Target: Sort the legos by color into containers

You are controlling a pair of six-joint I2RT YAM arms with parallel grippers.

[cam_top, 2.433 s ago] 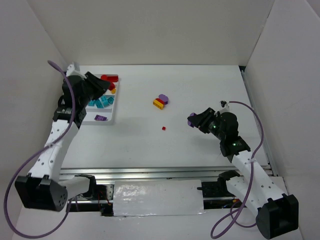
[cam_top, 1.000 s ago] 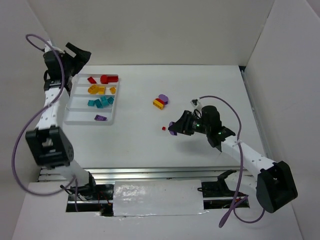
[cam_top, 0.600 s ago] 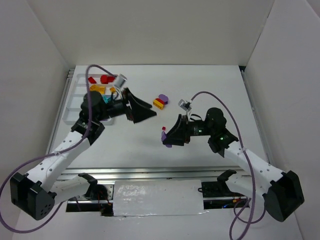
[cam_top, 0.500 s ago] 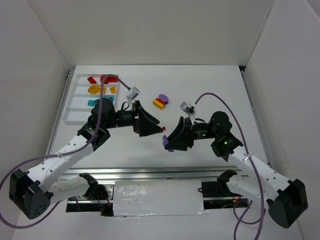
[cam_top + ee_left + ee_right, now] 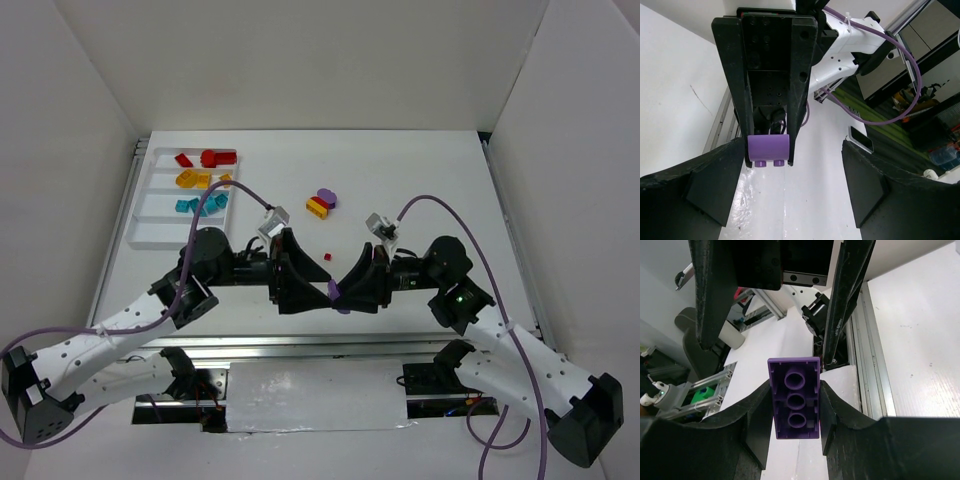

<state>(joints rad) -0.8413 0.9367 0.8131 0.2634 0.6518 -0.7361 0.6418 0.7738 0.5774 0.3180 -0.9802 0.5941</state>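
brick (image 5: pixel 768 148), studded purple plastic, pinched in right tool (image 5: pixel 794 407); left tool (image 5: pixel 795 190) wide, seemingly apart.

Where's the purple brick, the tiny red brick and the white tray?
purple brick (image 5: pixel 794 397), right wrist view, its underside with the holes.
tiny red brick (image 5: pixel 326 256), top view, its middle.
white tray (image 5: pixel 160 232), top view, nearest compartment.

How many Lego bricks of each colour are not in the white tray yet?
Purple: 2, the rounded purple plastic brick on the white table and the rectangular purple plastic brick in the right arm's jaws.
Red: 1, the tiny red plastic brick.
Yellow with a red edge: 1, the yellow-and-red plastic brick.
Total: 4
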